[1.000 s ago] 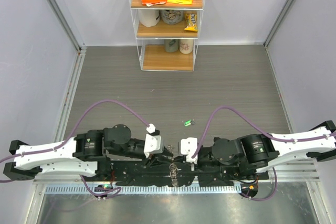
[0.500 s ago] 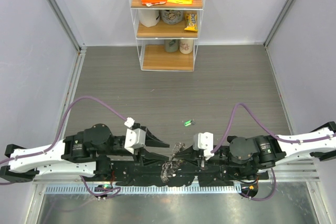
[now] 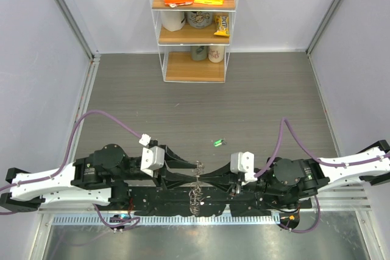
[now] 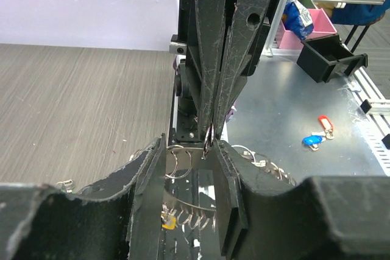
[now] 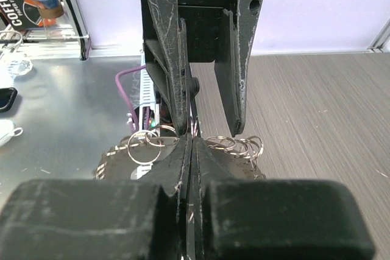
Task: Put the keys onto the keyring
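The keyring (image 3: 196,192), a bunch of silvery rings and keys, hangs between the two arms at the table's near edge. My right gripper (image 3: 202,176) is shut and pinches one thin ring of it at the fingertips (image 5: 192,135); loose rings (image 5: 234,144) fan out on both sides. My left gripper (image 3: 193,171) faces it from the left with its jaws apart (image 4: 190,150). Rings (image 4: 180,161) and a metal band lie in the gap between them, and the right gripper's shut tip (image 4: 207,138) reaches in beside the right-hand finger. A green-headed key (image 3: 219,142) lies alone on the table, farther out.
A white-framed shelf unit (image 3: 195,68) with snack boxes and mugs stands at the back. Walls close both sides. Below the arms runs a metal bench (image 4: 286,114) carrying blue and red tagged keys (image 4: 317,138) and a black tray (image 4: 332,59).
The left gripper's jaws have opened. Both wrists have drawn apart, left arm leftward and right arm rightward. The keyring, swung aslant half a second ago, now hangs straight between them.
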`<state>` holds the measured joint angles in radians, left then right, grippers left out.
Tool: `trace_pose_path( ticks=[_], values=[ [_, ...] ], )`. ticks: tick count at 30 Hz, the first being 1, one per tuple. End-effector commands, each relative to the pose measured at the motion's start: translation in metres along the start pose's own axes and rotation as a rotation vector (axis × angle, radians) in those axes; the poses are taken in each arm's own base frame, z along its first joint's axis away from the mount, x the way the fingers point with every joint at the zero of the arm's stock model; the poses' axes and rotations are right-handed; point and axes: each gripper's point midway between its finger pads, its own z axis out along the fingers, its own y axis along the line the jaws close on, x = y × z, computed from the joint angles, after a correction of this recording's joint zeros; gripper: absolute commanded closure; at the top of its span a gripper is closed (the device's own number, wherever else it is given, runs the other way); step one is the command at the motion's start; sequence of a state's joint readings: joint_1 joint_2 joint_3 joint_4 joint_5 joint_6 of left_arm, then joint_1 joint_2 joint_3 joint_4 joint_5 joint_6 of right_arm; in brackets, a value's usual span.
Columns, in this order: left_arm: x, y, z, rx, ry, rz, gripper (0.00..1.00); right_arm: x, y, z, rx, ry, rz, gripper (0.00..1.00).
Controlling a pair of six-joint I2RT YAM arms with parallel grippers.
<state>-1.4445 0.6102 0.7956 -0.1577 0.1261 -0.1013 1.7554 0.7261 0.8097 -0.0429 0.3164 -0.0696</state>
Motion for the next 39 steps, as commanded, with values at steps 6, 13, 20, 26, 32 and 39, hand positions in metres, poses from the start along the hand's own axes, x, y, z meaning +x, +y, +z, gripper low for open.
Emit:
trace_pose_path(
  ticks=[6,13,20,26,32,39],
  values=[
    [-0.012,-0.002,-0.001,0.008,-0.057,-0.004,0.62,-0.059,-0.007,-0.001,0.044,-0.231,0.022,0.95],
    [-0.019,-0.004,-0.005,0.015,-0.086,-0.004,0.63,-0.064,-0.003,-0.001,0.038,-0.264,-0.016,0.94],
    [-0.022,-0.006,-0.005,0.022,-0.093,-0.003,0.71,-0.063,0.0,0.004,0.034,-0.267,-0.044,0.94],
    [-0.027,-0.01,-0.005,0.047,-0.109,-0.001,0.7,-0.062,-0.001,0.003,0.038,-0.266,-0.048,0.94],
    [-0.03,-0.019,-0.004,0.098,-0.119,-0.008,0.7,-0.059,-0.004,0.003,0.053,-0.262,-0.056,0.95],
    [-0.028,-0.027,-0.004,0.14,-0.103,-0.017,0.71,-0.059,-0.008,0.002,0.077,-0.267,-0.065,0.95]
  ],
)
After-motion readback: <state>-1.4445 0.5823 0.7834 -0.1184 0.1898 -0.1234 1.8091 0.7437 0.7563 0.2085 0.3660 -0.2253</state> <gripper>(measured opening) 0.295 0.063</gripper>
